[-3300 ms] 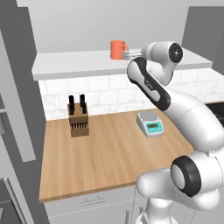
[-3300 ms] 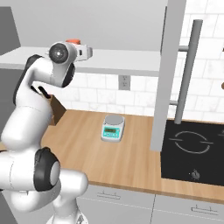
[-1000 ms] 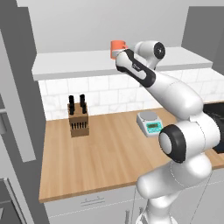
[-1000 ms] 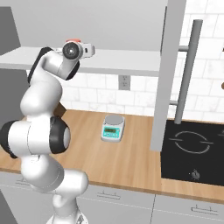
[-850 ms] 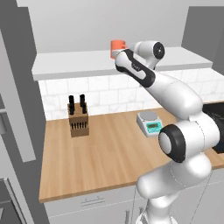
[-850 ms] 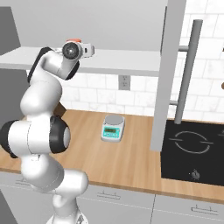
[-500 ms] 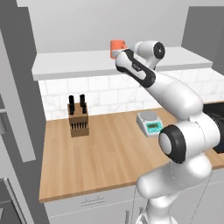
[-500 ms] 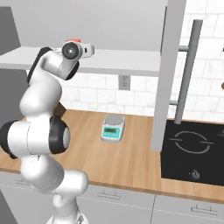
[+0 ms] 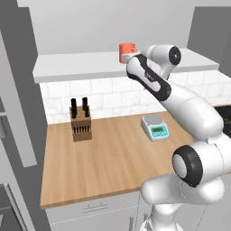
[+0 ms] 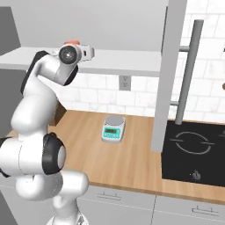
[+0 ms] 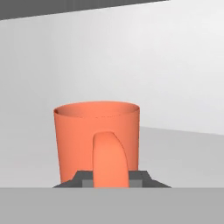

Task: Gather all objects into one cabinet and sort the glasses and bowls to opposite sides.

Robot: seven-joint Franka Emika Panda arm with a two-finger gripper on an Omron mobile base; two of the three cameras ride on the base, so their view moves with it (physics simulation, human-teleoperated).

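The tool (image 11: 111, 177) is being shown clenched on the handle of a coral-orange mug (image 11: 97, 140), with the dark fingertips (image 11: 83, 178) pressed against either side of the handle, low down near its base. The mug is being seen upright, its open mouth facing up, resting on a pale grey shelf (image 9: 81, 63) high against the wall. In the left base view the mug (image 9: 127, 52) is sitting on that shelf with the white arm reaching up to it from the lower right. Below the shelf, a wooden counter (image 9: 108, 158) is carrying a knife block (image 9: 80, 121) and a small kitchen scale (image 9: 154, 127), well apart from each other. In the right base view a tall grey cabinet door (image 10: 167, 74) with a long bar handle (image 10: 188, 72) is standing to the right.

A risk is being judged here: because only the handle is being pinched, the mug could swing or tilt once lifted. A quick pull could also drag its base along the shelf and tip it off the edge onto the counter.
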